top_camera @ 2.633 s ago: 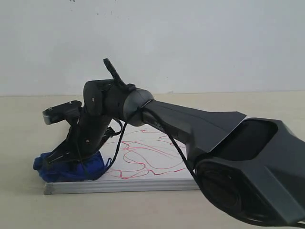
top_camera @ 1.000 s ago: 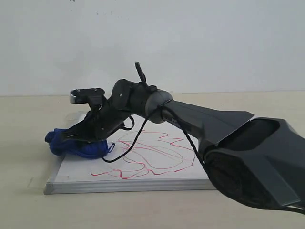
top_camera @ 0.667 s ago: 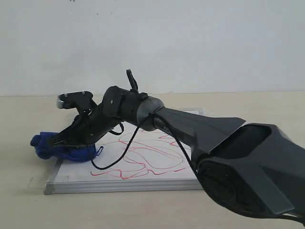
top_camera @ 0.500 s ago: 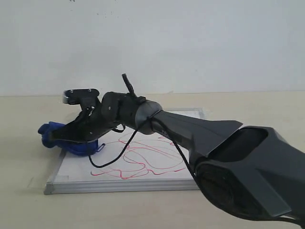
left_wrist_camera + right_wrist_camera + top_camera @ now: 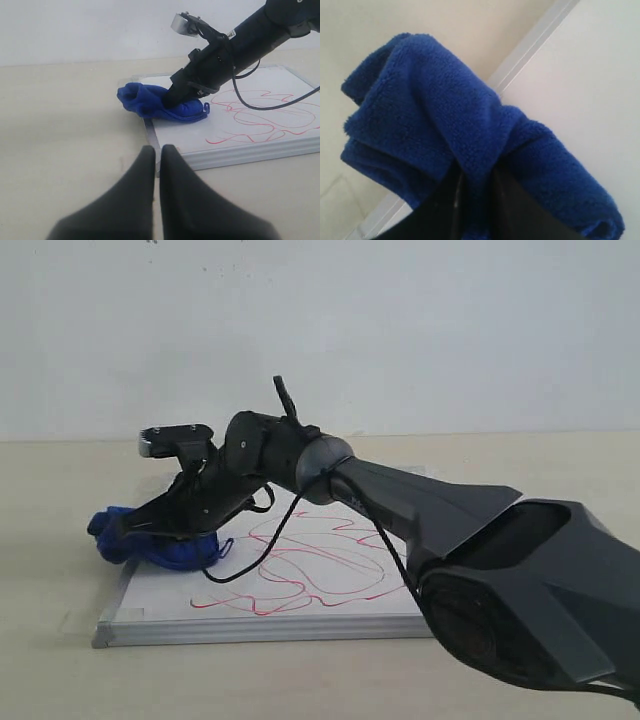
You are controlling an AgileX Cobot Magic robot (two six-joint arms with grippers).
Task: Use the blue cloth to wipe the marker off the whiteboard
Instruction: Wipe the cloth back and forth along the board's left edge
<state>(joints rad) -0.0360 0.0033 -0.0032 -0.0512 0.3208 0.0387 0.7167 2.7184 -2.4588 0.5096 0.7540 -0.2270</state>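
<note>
The whiteboard (image 5: 300,585) lies flat on the table, with red marker (image 5: 320,565) loops across its middle and right. My right gripper (image 5: 150,530) reaches across to the board's far left edge and is shut on the blue cloth (image 5: 150,540), which is bunched and hangs partly over the frame. In the right wrist view the blue cloth (image 5: 445,125) is pinched between the dark fingers (image 5: 510,200), over the silver frame (image 5: 535,45). My left gripper (image 5: 157,150) is shut and holds nothing, held well above the table, away from the whiteboard (image 5: 240,135). The left wrist view also shows the blue cloth (image 5: 150,100) and marker (image 5: 265,120).
The board rests on a beige table (image 5: 60,670) against a pale wall (image 5: 400,320). A black cable (image 5: 270,545) droops from the right arm over the board. The right arm's large dark body (image 5: 520,580) fills the lower right of the exterior view.
The right gripper has swept the cloth back and forth along the board's left side, from the near corner up to the far left edge, shifting slightly right in the last half second.
</note>
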